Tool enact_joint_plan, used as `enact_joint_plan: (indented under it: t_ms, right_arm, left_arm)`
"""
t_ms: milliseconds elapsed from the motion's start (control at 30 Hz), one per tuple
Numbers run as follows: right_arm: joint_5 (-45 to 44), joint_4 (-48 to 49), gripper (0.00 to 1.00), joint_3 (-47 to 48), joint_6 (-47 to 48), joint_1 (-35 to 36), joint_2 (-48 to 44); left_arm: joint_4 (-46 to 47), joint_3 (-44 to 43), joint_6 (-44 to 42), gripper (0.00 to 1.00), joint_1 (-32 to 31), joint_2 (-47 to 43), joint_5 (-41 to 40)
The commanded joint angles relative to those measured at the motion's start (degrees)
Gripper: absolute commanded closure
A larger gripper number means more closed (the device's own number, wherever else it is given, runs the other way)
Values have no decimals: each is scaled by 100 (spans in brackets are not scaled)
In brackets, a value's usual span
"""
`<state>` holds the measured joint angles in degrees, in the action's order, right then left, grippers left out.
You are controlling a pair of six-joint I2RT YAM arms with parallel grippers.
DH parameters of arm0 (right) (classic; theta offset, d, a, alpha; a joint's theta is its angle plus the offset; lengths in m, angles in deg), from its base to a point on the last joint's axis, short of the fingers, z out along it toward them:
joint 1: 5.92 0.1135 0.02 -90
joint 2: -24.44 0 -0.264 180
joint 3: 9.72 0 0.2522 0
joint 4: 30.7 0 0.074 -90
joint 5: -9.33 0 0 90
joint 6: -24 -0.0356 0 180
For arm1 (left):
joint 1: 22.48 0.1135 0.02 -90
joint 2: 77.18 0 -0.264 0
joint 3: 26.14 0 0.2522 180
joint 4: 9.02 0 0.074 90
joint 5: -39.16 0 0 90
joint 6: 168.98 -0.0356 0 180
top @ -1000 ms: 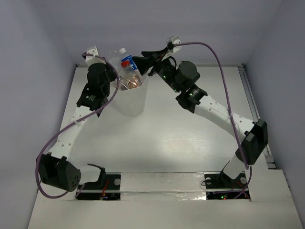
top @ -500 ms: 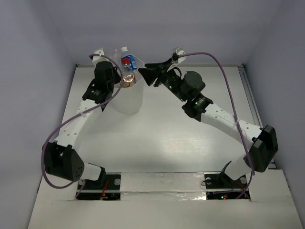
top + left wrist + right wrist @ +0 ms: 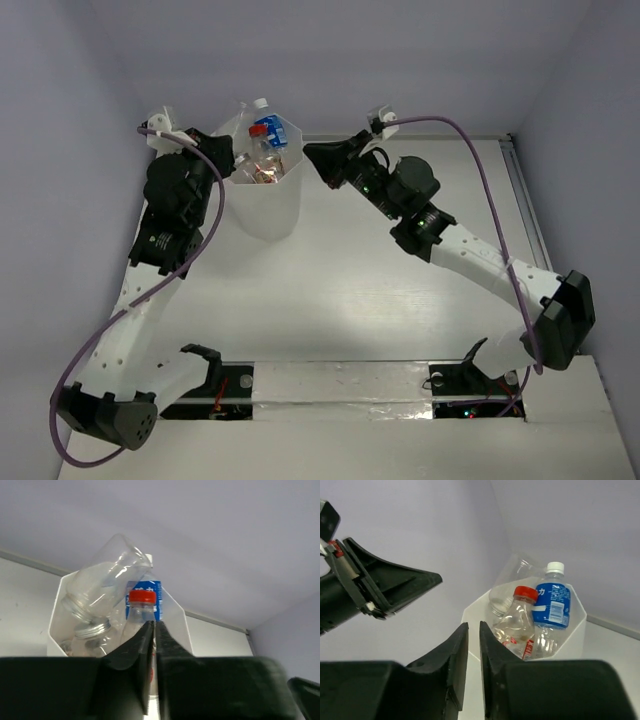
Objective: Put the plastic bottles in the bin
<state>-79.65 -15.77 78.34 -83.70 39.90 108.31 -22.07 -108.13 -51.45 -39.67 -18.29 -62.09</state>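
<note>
Bin (image 3: 268, 212): one, translucent white, many-sided rim, tapering downward. Two grippers flank its rim, left gripper (image 3: 154, 630) and right gripper (image 3: 473, 630), both pinched together and empty. Four plastic bottles sit inside it: clear tilted bottle (image 3: 512, 577), another clear bottle below it, blue-labelled bottle (image 3: 551, 602), red-capped bottle (image 3: 517, 617).

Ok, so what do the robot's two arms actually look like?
Both the left arm and the right arm have white links joined by bulky black housings, and both end in tapered black jaws. A purple cable loops loosely along each arm from wrist to base.
</note>
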Motion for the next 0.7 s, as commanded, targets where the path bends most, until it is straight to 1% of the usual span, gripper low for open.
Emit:
enact_joint_plan:
  t_ms: [0,33,67,100,133,167,200,233,267,300,333,367,433,467,533,667]
  right_arm:
    - [-84,42,91,-248,-50,14,-747]
    - [-84,-29,100,-354,-50,14,-933]
    - [-84,-91,100,-486,-102,14,-1143]
    - [-241,-204,100,-791,-120,14,-1372]
    - [-321,-258,100,-951,-164,14,-1896]
    - [-374,-319,100,-1109,-190,14,-2180]
    - [-461,-433,100,-1285,-199,14,-2470]
    - [-688,-486,100,-1609,-208,14,-2768]
    - [-838,-574,95,-1751,-200,14,-3328]
    - [-962,-775,90,-1874,-191,14,-3604]
    - [-1241,-873,83,-1997,-165,14,-3876]
    - [-1410,-961,68,-2242,-129,14,-4366]
    - [-1865,-1120,54,-2481,-182,14,-4835]
    - [-1964,-1120,46,-2726,-251,14,-5228]
    - [-2131,-971,44,-2947,-278,14,-5486]
    - [-2062,-979,43,-3132,-340,14,-5558]
  left_arm:
    - [254,81,-2,92,23,-334,612]
    - [245,168,-19,86,23,-439,771]
    - [263,239,-37,80,23,-701,912]
    - [280,344,-46,65,23,-869,1149]
    - [333,597,-63,56,23,-1045,1377]
    - [333,722,-63,47,23,-1395,1501]
    - [333,854,-63,33,23,-1581,1546]
    - [342,1098,-37,28,23,-1757,1555]
    - [316,1179,-20,24,23,-2063,1564]
    - [272,1258,-28,20,23,-2205,1590]
    - [228,1364,-37,18,23,-2329,1616]
    - [97,1399,-46,18,23,-2556,1617]
    - [-18,1566,-55,17,23,-2751,1643]
    - [-62,1654,-46,16,23,-2943,1669]
    - [-27,1969,32,17,23,-3129,1757]
    - [-62,2349,174,16,23,-3533,1705]
